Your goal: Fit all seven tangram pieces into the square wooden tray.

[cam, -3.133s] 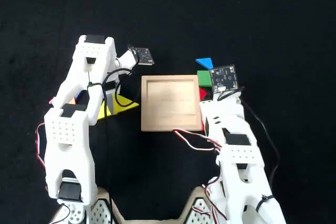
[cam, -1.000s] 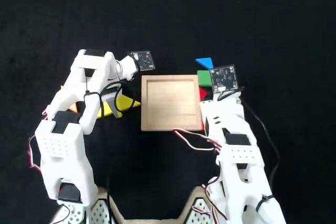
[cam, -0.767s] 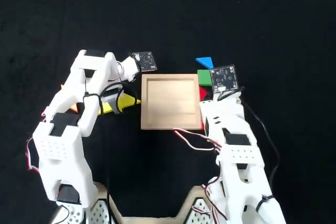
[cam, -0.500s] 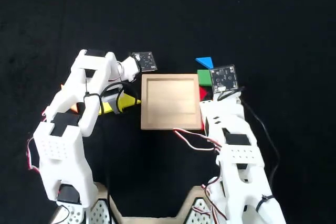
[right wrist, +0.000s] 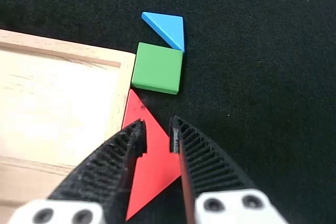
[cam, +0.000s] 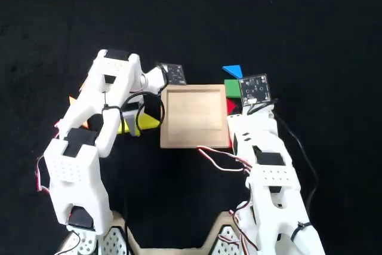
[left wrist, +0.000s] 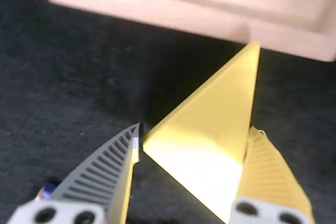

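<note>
Left gripper (left wrist: 194, 131) moved yellow triangle (left wrist: 210, 124) toward tray (left wrist: 173, 14).

left end effector (left wrist: 195, 131): fingers clamped | right end effector (right wrist: 156, 123): fingers narrowly parted, seemingly hovering low

The tray (cam: 194, 143) is bare pale wood, matt, with faint grain showing. The cloth (cam: 298, 40) on the table is black and a bit fuzzy, zero shine. The yellow triangle (left wrist: 210, 129) looks smooth and painted, with a soft sheen. The green square (right wrist: 157, 68), blue triangle (right wrist: 169, 27) and red triangle (right wrist: 157, 171) are smooth too, but more matt. The arms (cam: 77, 165) are hard white plastic, slightly glossy. The left gripper (left wrist: 196, 131) and right gripper (right wrist: 156, 124) have ribbed plastic fingers (right wrist: 202, 156).
</note>
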